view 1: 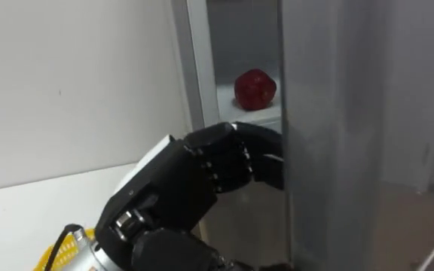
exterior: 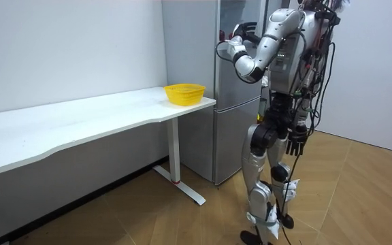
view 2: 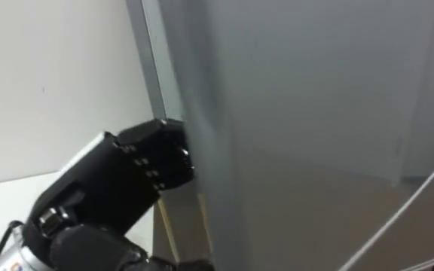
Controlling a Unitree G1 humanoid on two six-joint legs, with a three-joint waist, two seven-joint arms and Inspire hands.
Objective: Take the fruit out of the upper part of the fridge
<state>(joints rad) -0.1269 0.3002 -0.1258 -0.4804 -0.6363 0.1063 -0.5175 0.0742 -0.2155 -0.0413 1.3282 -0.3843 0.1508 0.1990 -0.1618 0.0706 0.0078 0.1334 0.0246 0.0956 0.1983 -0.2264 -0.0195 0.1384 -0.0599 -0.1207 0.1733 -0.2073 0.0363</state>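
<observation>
Fig.: opening the upper door, stage judged early, i.e. reach-in not yet begun.

Nearest, the left hand comes in from lower left w/ its fingers curled over the free edge of the door; the tips are hidden behind that edge, so depth of the hook cannot be told. The hand holds the door and nothing else.

Just beyond and above the fingers, through the narrow gap, a red fruit, the likely target, sits on a white shelf, apart from the hand. The right eye view has the door across the gap, so the opening is judged too slim for a reach.

Step in hand, done well:
- keep the fingers hooked, pull along the door's arc, not straight back; a slipping hook lets the door fall shut.
- swing wide enough that the whole shelf is clear before letting go.
- only then go up and in past the edge for the fruit.

Room view: the robot stands at the fridge, right hand hanging relaxed and empty at its side. Off to the fingers' left, a yellow basket on the table.
</observation>
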